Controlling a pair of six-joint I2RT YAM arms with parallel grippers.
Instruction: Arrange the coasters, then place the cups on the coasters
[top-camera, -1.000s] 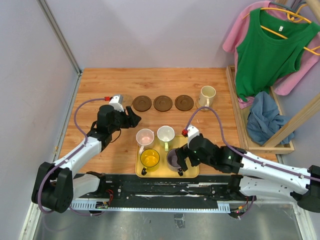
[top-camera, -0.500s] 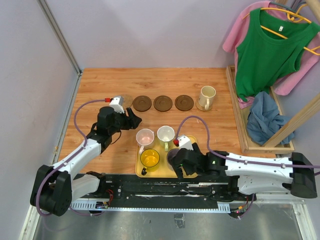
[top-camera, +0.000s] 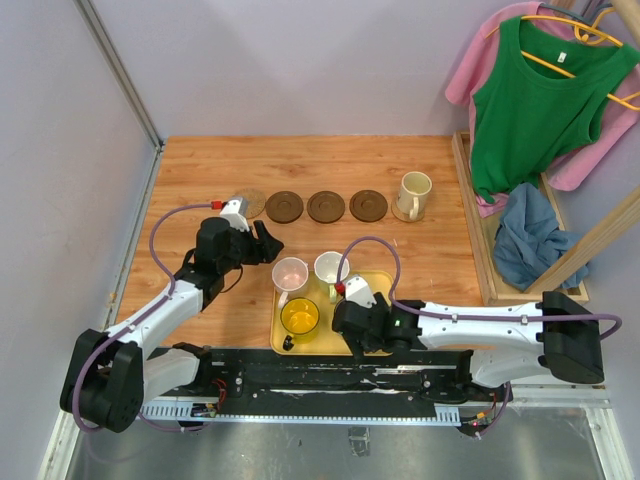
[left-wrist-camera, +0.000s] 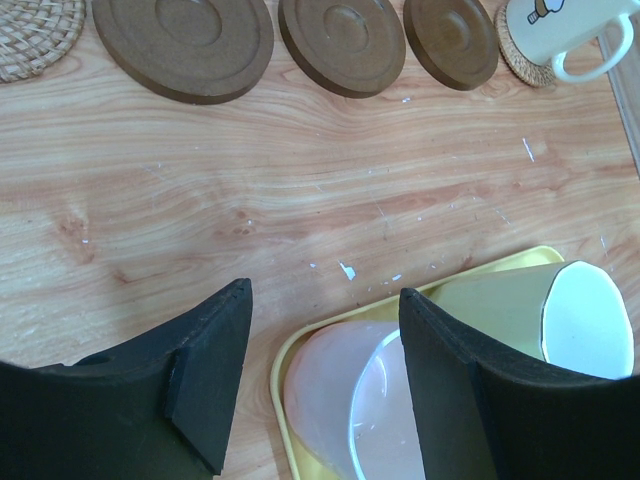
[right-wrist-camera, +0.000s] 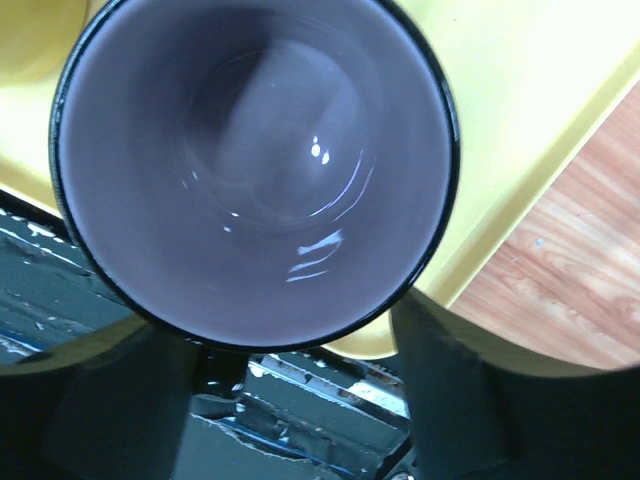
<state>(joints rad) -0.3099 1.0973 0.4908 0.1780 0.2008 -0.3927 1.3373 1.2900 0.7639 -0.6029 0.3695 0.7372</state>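
It was a robot test cell — plain partition walls (top-camera: 300, 70) beyond the right claw (top-camera: 352, 328), a clothes rack (top-camera: 600, 235) to its right.

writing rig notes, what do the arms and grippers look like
The left arm and right arm have white links and black joints. A purple cable loops along each, with a small red tip. The fingers are flat matte black wedges.
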